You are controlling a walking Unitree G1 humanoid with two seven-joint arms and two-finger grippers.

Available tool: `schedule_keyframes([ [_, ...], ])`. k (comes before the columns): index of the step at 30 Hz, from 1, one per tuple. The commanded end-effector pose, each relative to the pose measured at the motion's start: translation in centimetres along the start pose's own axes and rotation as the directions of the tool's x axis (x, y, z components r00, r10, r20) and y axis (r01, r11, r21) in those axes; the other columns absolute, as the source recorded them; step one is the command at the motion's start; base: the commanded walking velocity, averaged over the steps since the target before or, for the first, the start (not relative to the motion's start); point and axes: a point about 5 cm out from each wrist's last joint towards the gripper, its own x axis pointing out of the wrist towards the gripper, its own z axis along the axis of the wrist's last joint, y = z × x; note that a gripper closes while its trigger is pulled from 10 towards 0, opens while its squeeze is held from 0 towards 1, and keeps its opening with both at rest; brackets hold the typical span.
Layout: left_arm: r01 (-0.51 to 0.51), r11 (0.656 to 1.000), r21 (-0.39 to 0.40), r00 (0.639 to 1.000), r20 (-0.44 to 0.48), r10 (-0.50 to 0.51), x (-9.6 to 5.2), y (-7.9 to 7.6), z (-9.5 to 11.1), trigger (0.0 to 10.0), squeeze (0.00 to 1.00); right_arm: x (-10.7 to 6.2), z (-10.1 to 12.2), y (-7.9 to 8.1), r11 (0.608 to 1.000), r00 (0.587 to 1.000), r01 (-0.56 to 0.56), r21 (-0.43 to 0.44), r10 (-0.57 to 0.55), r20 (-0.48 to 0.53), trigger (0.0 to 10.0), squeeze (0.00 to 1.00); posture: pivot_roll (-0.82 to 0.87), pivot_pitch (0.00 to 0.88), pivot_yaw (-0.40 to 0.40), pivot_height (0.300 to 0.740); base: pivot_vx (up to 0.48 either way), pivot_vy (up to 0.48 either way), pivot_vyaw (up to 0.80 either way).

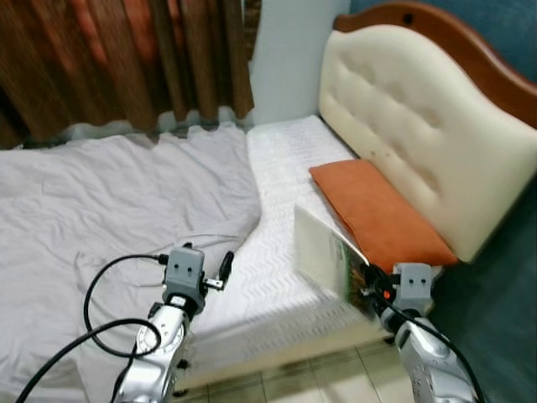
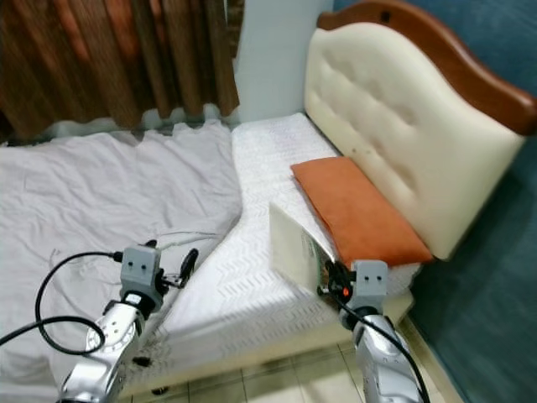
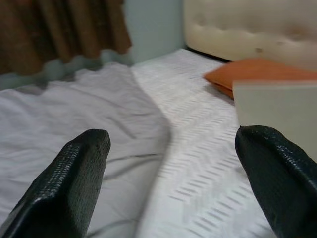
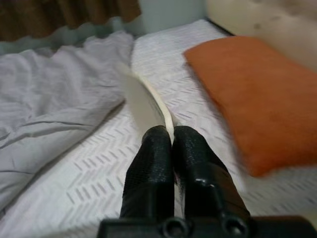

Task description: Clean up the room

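No lettering can be read anywhere. The thin book (image 1: 323,252) pinched in the right gripper (image 4: 172,140) shows a green printed patch near its lower edge, too blurred to read.

Head eyes look down — wrists low, all share bed (image 1: 277,277).

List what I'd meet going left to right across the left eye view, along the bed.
Rumpled grey sheet → left gripper, open over the bed → bare white mattress → thin book pinched in the right gripper → orange pillow → cream headboard.
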Motion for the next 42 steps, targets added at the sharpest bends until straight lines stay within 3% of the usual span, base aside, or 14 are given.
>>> schedule_keyframes([
  [1, -0.009, 1.0, 0.013, 1.0, -0.004, 0.009, 0.0, 0.4, 0.1, 10.0, 0.0, 1.0, 1.4, 1.4, 0.998, 0.997, -0.053, -0.017, 0.054, 0.06, 10.0, 0.0, -0.08, 0.0, 0.004, 0.74, 0.48, 0.0, 0.0],
  [6, -0.007, 1.0, 0.014, 1.0, -0.003, 0.007, -0.2, 0.3, 0.1, 10.0, 0.0, 1.6, 1.6, 2.0, 0.997, 0.995, -0.082, -0.018, 0.082, 0.059, 10.0, 0.0, -0.07, 0.0, 0.004, 0.74, 0.48, 0.0, 0.0],
  [11, -0.002, 1.0, 0.023, 1.0, 0.001, 0.002, -0.6, 0.4, 0.3, 10.0, 0.0, 3.3, 2.9, 4.0, 0.99, 0.988, -0.135, 0.031, 0.133, 0.074, 10.0, 0.0, -0.05, 0.0, 0.012, 0.74, 0.48, 0.0, 0.0],
  [13, 0.006, 0.999, 0.033, 1.0, 0.011, -0.007, -1.0, 0.7, 0.7, 10.0, 0.0, 5.4, 5.3, 5.9, 0.967, 0.98, -0.167, 0.193, 0.141, 0.141, 10.0, 0.0, -0.02, 0.031, 0.027, 0.74, 0.48, 0.0, 0.0],
  [16, 0.035, 0.996, 0.084, 0.999, 0.014, -0.036, -1.7, 0.8, 1.6, 10.0, 0.0, 7.4, 6.8, 5.8, 0.936, 0.988, -0.101, 0.336, 0.055, 0.142, 10.0, 0.0, 0.04, 0.115, 0.052, 0.74, 0.0, 0.0, 0.0],
  [17, 0.035, 0.996, 0.084, 0.999, 0.014, -0.036, -1.7, 0.8, 1.6, 10.0, 0.0, 7.4, 6.8, 5.8, 0.936, 0.988, -0.101, 0.336, 0.055, 0.142, 10.0, 0.0, 0.04, 0.115, 0.052, 0.74, 0.0, 0.0, 0.0],
  [18, 0.075, 0.992, 0.105, 0.997, 0.014, -0.077, -2.7, 0.7, 2.6, 10.0, 0.0, 8.2, 6.9, 5.0, 0.903, 0.994, -0.028, 0.43, -0.02, 0.107, 10.0, 0.0, 0.11, 0.212, 0.079, 0.74, 0.0, 0.0, 0.0],
  [23, 0.161, 0.978, 0.135, 0.986, 0.012, -0.164, -5.7, 0.7, 5.4, 10.0, 0.0, 8.4, 5.6, 3.5, 0.781, 0.989, 0.109, 0.615, -0.145, 0.009, 10.0, 0.0, 0.22, 0.342, 0.149, 0.74, 0.0, 0.0, 0.0],
  [27, 0.233, 0.954, 0.188, 0.972, -0.045, -0.229, -8.7, 2.3, 7.9, 10.0, 0.0, 7.4, 2.3, 2.7, 0.57, 0.957, 0.26, 0.779, -0.26, -0.13, 10.0, 0.0, 0.32, 0.48, 0.26, 0.74, 0.0, 0.0, 0.0],
  [29, 0.234, 0.953, 0.192, 0.972, -0.072, -0.224, -9.7, 2.8, 8.2, 10.0, 0.0, 6.9, 1.3, 2.5, 0.526, 0.942, 0.303, 0.795, -0.291, -0.167, 10.0, 0.0, 0.33, 0.493, 0.283, 0.74, 0.0, 0.0, 0.0],
  [32, 0.247, 0.949, 0.196, 0.965, -0.137, -0.223, -11.5, 3.0, 8.4, 10.0, 0.0, 6.2, 0.0, 2.1, 0.527, 0.922, 0.36, 0.77, -0.327, -0.207, 10.0, 0.0, 0.32, 0.509, 0.291, 0.74, 0.0, 0.0, 0.0],
  [35, 0.244, 0.952, 0.183, 0.963, -0.165, -0.215, -12.0, 2.8, 8.3, 10.0, 0.0, 6.0, -0.3, 1.6, 0.57, 0.917, 0.381, 0.728, -0.334, -0.218, 10.0, 0.0, 0.32, 0.516, 0.29, 0.74, 0.0, 0.0, 0.0],
  [37, 0.262, 0.952, 0.157, 0.954, -0.19, -0.231, -12.6, 2.0, 8.5, 10.0, 0.0, 5.9, 0.3, 0.1, 0.655, 0.912, 0.397, 0.643, -0.363, -0.192, 10.0, 0.0, 0.3, 0.519, 0.28, 0.74, 0.0, 0.0, 0.0],
  [42, 0.276, 0.953, 0.129, 0.947, -0.204, -0.246, -12.9, 1.5, 8.5, 10.0, 0.0, 5.7, 1.7, -2.2, 0.713, 0.894, 0.428, 0.556, -0.422, -0.148, 10.0, 0.0, 0.29, 0.523, 0.272, 0.74, 0.0, 0.0, 0.0],
])
